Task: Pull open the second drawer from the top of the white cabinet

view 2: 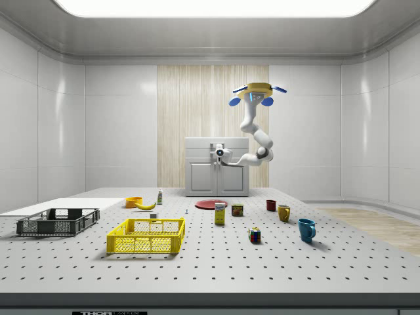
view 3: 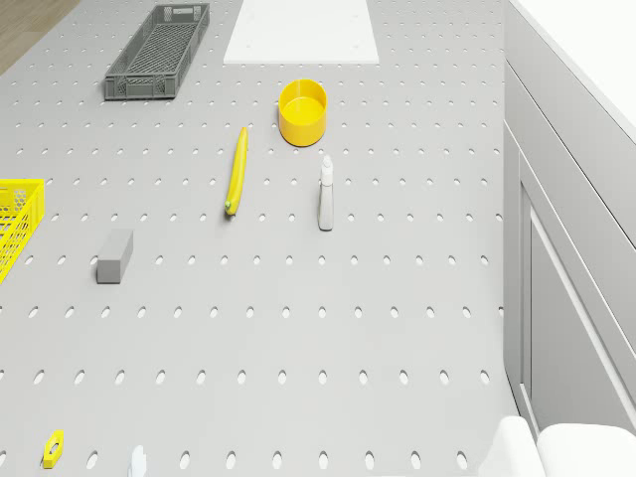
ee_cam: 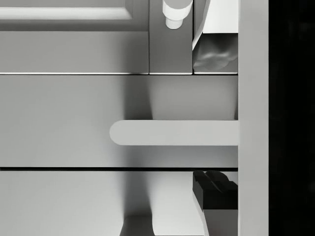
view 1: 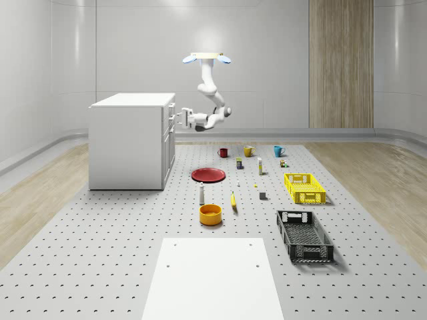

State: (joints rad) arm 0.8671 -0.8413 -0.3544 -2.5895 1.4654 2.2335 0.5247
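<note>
The white cabinet [view 1: 130, 140] stands on the perforated table's left in the whole-scene view, its drawer fronts facing right. The drone [view 1: 207, 59] hovers in the air beside that front, above the table. Its arm bends down and reaches toward the upper drawers. My gripper [view 1: 179, 118] is right at the drawer fronts. In the wrist view the gripper [ee_cam: 212, 122] is open, with one finger on each side of a rounded bar handle [ee_cam: 167, 132] and a gap left on both sides. That handle's drawer front [ee_cam: 64, 120] lies between the top drawer front and the cabinet doors.
On the table beside the cabinet lie a red plate [view 1: 208, 175], a spray bottle [view 1: 201, 193], a banana [view 1: 233, 200] and a yellow bowl [view 1: 210, 214]. Farther right are several mugs, a yellow crate [view 1: 304, 187] and a black crate [view 1: 304, 235]. A white board [view 1: 213, 280] lies in front.
</note>
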